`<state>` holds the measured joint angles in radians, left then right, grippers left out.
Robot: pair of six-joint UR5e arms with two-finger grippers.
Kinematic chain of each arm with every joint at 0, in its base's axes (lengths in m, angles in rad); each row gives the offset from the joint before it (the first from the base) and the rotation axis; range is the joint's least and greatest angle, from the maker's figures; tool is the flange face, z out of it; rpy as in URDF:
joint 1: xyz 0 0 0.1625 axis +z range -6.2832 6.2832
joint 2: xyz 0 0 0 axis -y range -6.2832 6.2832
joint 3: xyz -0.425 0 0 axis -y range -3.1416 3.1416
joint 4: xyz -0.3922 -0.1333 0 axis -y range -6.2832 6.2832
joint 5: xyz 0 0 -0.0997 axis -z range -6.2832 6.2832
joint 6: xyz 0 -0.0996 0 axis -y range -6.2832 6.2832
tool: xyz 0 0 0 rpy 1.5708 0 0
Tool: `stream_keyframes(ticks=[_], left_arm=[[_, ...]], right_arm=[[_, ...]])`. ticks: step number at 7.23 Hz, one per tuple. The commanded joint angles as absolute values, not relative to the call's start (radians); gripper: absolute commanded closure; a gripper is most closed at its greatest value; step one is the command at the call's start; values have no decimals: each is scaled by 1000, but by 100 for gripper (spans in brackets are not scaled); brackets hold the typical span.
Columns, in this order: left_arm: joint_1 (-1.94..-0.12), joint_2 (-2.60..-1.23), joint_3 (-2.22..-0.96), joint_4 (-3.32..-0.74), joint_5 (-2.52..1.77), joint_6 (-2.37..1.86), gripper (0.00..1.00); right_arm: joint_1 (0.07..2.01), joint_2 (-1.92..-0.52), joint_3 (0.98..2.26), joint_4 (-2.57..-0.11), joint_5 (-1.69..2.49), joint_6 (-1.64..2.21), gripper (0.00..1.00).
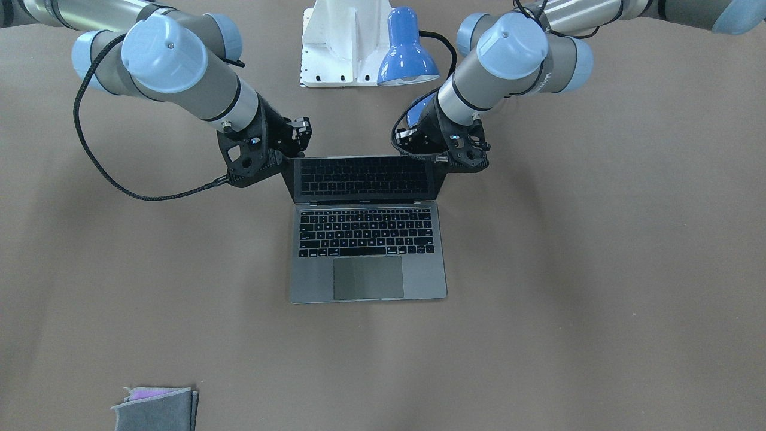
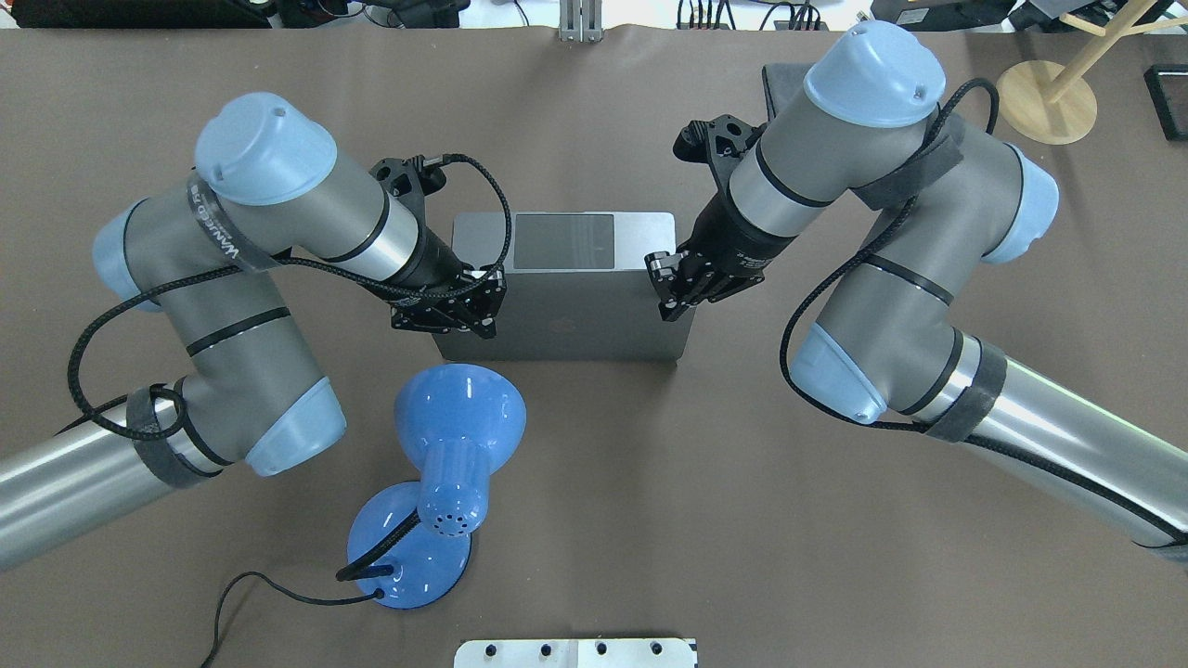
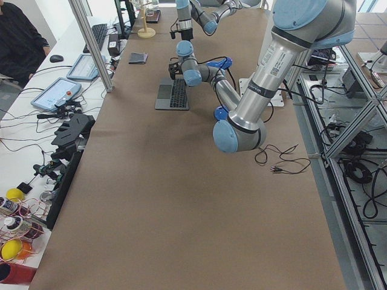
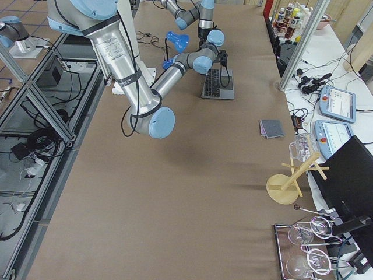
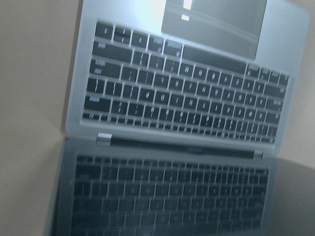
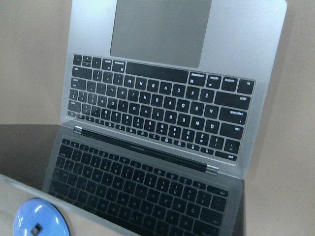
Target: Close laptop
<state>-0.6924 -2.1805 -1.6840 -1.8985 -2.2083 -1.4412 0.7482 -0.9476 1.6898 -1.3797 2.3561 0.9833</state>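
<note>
Your laptop (image 1: pixel 368 251) sits open in the middle of the table (image 1: pixel 568 311), its lid (image 2: pixel 566 315) raised. The left gripper (image 2: pixel 475 304) and right gripper (image 2: pixel 670 288) are at the lid's side edges; whether their fingers are open or closed cannot be told. The closing seems only at its beginning: next, the lid should be pressed down evenly.

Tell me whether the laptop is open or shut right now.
Open. The laptop lid stands raised, keys and trackpad exposed, dark screen mirroring the keyboard.

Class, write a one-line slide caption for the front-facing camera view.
The left gripper and right gripper flank the screen of the open laptop; a blue lamp stands behind it.
</note>
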Motion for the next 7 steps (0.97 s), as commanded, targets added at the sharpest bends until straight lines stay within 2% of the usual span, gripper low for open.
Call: stream_keyframes(ticks=[1,4,6,7], left_arm=[[-761,-2238,-1582,-1908,-2207,-1434,100],[-784,-2313,-1423,-1924,-2197,-1376,100],[-782,-2325,-1349,-1971,-2184,-1374,100],[-782,-2335,-1304,-2002,-2178,-1374,100]], right_arm=[[787,-870,1570,-1378,2359,971,100],[808,-761,1328,-1252,2353,971,100],[808,-724,1234,-1236,2313,969,100],[801,-713,1153,-1153,2292,971,100]])
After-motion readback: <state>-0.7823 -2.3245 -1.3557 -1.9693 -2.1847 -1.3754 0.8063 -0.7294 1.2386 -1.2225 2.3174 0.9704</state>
